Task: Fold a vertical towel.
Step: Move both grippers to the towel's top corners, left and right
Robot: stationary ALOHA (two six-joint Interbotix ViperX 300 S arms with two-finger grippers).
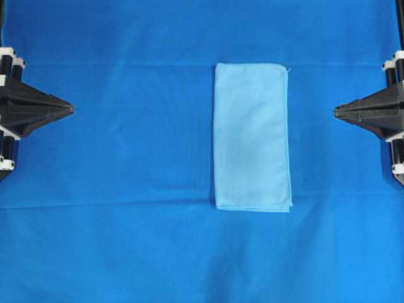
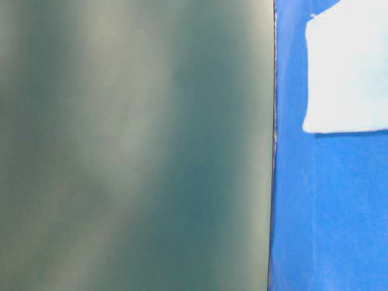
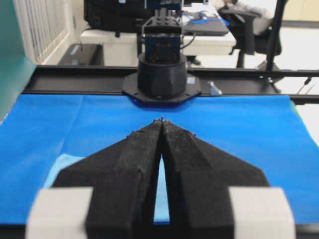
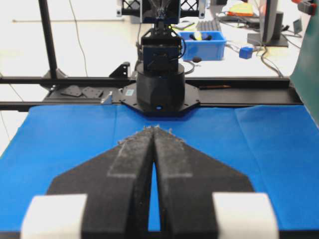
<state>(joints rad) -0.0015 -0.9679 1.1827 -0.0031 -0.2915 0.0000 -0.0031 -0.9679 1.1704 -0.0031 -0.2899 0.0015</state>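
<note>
Lying flat: towel (image 1: 252, 136), long axis top-to-bottom (overhead) | left gripper (image 1: 71, 109) closed; right gripper (image 1: 336, 112) closed

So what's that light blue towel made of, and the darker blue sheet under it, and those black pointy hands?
The towel looks like soft microfibre: matte, fine-textured, stitched edges, folded layers showing at its lower corner. The sheet seems a thin, smooth woven fabric, with faint crease lines. The left hand and right hand look like black plastic faced with rough, gritty foam or grip tape; which one is hard to tell.

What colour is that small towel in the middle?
Pale sky blue, plain. The overhead view shows the towel best.
</note>
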